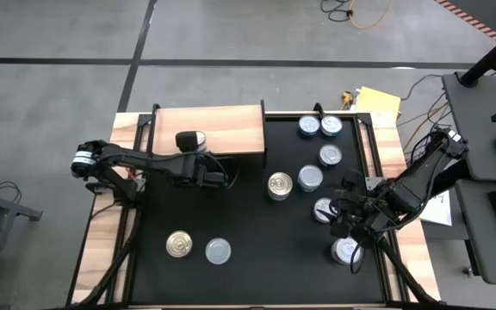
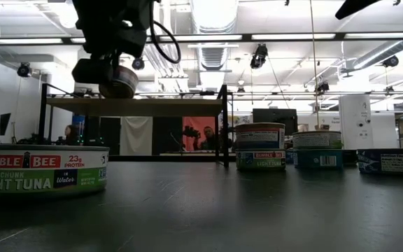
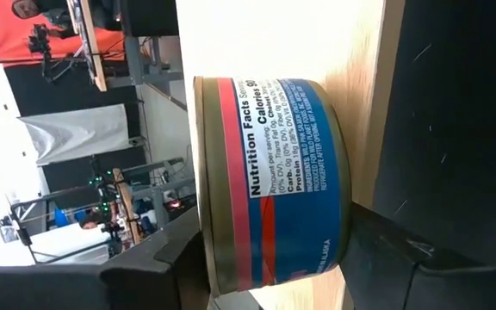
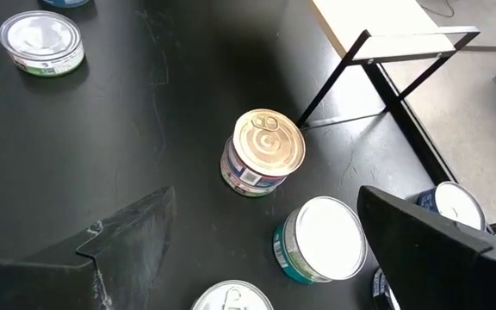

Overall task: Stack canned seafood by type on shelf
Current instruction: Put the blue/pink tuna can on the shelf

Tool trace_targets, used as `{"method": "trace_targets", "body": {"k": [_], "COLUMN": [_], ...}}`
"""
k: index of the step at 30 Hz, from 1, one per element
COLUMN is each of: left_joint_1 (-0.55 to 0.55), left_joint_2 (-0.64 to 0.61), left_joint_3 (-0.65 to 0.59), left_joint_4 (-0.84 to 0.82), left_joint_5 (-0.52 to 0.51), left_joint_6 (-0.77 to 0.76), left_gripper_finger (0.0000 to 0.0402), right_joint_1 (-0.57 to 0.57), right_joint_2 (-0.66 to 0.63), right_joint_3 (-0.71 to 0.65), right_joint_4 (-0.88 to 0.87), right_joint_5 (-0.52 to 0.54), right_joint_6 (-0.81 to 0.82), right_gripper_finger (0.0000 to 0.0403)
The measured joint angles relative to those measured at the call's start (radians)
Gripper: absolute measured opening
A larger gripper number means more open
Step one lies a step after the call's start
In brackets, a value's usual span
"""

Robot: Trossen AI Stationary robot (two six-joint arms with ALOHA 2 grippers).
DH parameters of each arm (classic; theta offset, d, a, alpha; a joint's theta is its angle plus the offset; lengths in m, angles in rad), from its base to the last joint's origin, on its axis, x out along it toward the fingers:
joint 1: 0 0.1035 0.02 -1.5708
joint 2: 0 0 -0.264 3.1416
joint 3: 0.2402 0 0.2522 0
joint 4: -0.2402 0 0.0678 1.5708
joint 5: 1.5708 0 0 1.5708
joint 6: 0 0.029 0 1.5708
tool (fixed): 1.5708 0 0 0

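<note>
High view: left gripper (image 1: 198, 142) holds a can (image 1: 189, 139) over the shelf (image 1: 231, 129). Low view: can hangs just above the top. Right wrist view: right gripper (image 4: 265, 245) wide open, empty. If let go too early, can may roll off bc it's tilted

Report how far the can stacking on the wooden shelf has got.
Done: nothing rests on the light-brown wooden shelf yet. In hand: the left gripper holds a short round tin with a blue and red label over the shelf top. Left: at least eleven tins remain on the black table, including a gold-topped tin and a silver-topped tin. The right gripper waits open above the right-hand tins.
</note>
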Motion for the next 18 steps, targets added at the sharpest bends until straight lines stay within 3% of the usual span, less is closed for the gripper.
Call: {"method": "trace_targets", "body": {"k": [18], "left_joint_1": [0.013], "left_joint_2": [-0.001], "left_joint_3": [0.093], "left_joint_4": [0.008], "left_joint_5": [0.015], "left_joint_6": [-0.019], "left_gripper_finger": [0.0293], "right_joint_1": [0.000], "right_joint_2": [0.000], "right_joint_3": [0.000], "right_joint_4": [0.002], "right_joint_5": [-0.004], "right_joint_6": [0.001], "right_gripper_finger": [0.0354]}}
